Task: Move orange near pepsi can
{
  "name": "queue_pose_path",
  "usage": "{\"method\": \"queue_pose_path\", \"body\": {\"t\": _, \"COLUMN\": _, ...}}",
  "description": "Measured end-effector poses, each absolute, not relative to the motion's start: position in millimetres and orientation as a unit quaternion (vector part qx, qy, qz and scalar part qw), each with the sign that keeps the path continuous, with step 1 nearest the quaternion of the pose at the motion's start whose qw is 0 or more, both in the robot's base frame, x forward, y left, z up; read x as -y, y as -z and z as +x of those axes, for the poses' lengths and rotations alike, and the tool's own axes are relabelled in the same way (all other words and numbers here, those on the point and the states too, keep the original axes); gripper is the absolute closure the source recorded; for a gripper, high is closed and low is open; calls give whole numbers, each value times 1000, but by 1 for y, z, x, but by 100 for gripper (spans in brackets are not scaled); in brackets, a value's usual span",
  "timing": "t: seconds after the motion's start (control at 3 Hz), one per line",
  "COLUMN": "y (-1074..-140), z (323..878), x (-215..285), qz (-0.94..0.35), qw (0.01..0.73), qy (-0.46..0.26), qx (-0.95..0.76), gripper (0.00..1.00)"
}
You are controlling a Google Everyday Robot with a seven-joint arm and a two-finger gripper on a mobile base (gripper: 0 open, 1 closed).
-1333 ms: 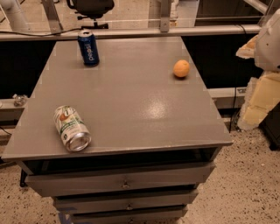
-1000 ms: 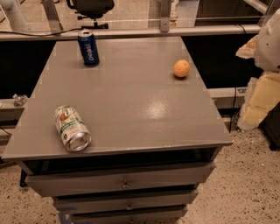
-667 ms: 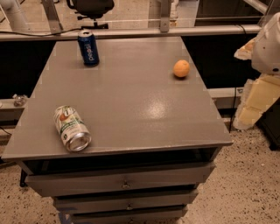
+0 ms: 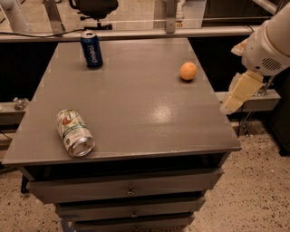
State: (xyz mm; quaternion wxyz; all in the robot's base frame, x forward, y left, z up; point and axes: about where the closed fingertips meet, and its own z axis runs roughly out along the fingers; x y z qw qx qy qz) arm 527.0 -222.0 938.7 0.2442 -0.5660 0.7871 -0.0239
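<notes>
Where the grey worktop [image 4: 136,104] meets its back-left corner, the pepsi can [image 4: 92,50] stands upright, dark blue with a silver top, its white lettering running down the side. I can just make out the brand name there. A second can [image 4: 74,132], white and green with a reddish mark on its label, lies on its side near the front-left edge, closed end towards the front; I cannot read its writing.

The orange [image 4: 188,71] sits alone close to the right edge, towards the back, well apart from both cans. Between it and the pepsi can the worktop is bare, a broad grey stretch with a dull sheen in the middle. Below the front edge are stacked drawers [image 4: 129,190], and behind the back edge runs a rail with an office chair [image 4: 93,8] beyond it.

The gripper [image 4: 238,93], pale cream on a white arm, hangs off the right side of the worktop, past the edge and higher than the orange. It touches nothing and holds nothing. It is wide open.
</notes>
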Motion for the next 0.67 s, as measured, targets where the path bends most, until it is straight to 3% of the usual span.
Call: {"method": "queue_pose_path", "body": {"t": 0.67, "y": -903, "z": 621, "x": 235, "qz": -511, "qw": 336, "qy": -29, "qx": -791, "gripper": 0}}
